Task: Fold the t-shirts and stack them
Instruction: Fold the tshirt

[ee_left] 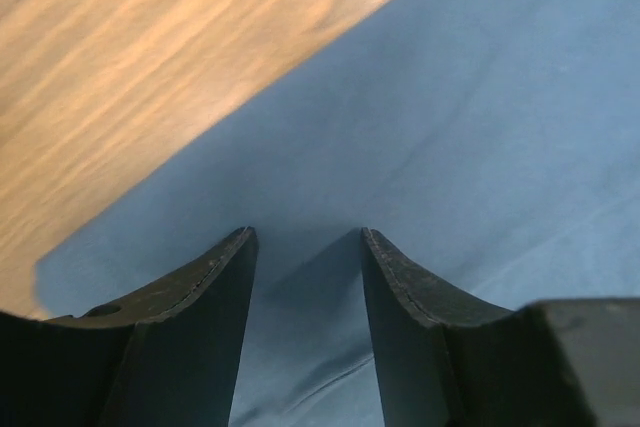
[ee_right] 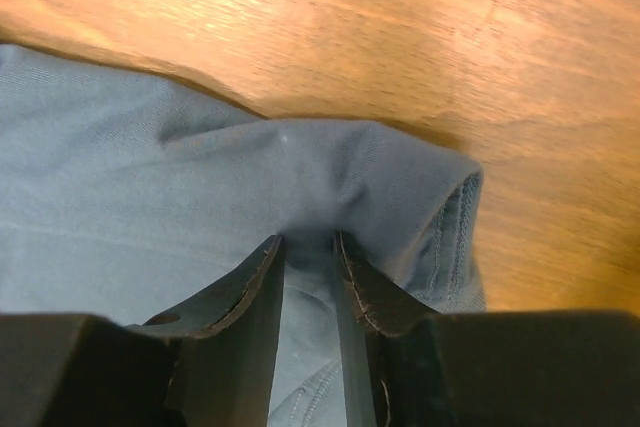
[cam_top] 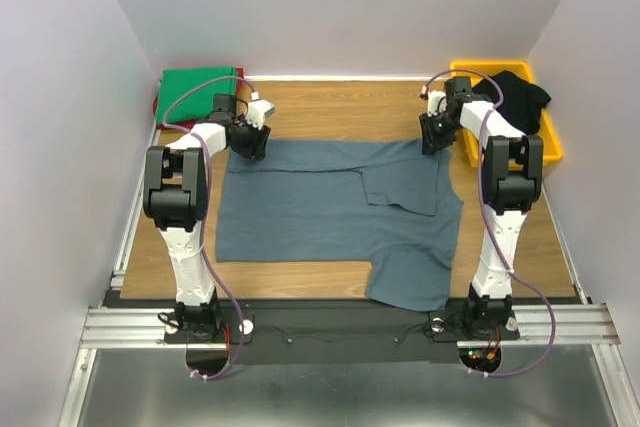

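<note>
We see the slate blue-grey cloth t-shirt (cam_top: pixel 300 212) spread on the wooden tabletop (cam_top: pixel 340 107). The left hand (ee_left: pixel 305 237) is released at its 11 o'clock corner. The right hand (ee_right: pixel 308 239) pinches its 1 o'clock corner.

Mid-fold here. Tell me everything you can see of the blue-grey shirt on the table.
The blue-grey t-shirt is plain soft cloth, lying spread and mostly flat across the middle of the wooden table. One sleeve is folded inward onto the body; its near right part reaches over the table's front edge. The left claw sits open over its far left corner; the right claw pinches a raised fold at the far right corner.
</note>
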`<state>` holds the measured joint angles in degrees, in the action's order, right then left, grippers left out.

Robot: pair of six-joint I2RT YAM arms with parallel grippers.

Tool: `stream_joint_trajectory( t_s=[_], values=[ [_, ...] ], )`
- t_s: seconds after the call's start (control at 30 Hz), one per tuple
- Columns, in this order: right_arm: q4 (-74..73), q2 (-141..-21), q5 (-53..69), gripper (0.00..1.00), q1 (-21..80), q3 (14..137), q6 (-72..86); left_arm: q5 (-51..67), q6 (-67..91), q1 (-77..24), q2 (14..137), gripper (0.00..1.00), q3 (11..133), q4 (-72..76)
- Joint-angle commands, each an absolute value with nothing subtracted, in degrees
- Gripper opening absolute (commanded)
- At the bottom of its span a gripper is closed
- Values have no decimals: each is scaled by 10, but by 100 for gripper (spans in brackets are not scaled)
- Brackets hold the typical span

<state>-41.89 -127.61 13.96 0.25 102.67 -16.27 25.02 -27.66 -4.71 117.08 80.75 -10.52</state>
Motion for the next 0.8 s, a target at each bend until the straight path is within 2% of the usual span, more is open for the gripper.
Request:
stream_joint_trajectory(
  t_s=[0.0, 0.1, 0.5, 0.63, 0.77],
  values=[
    [-413, -1288, 50, 32, 3, 1011, -162, 200, -255, -33, 1185, 55, 836, -148],
    [-412, -1304, 26, 32, 3, 1026, -158, 189, -250, -27, 1208, 54, 854, -163],
    [-414, -1473, 4, 33, 3, 1301, -145, 213, -221, -24, 1338, 53, 1062, -209],
    [-412, -1496, 9, 39, 3, 1347, -148, 226, -231, -23, 1369, 55, 1129, -219],
    [-417, -1423, 86, 50, 4, 1320, -155, 286, -236, -24, 1340, 58, 1150, -218]
  ],
)
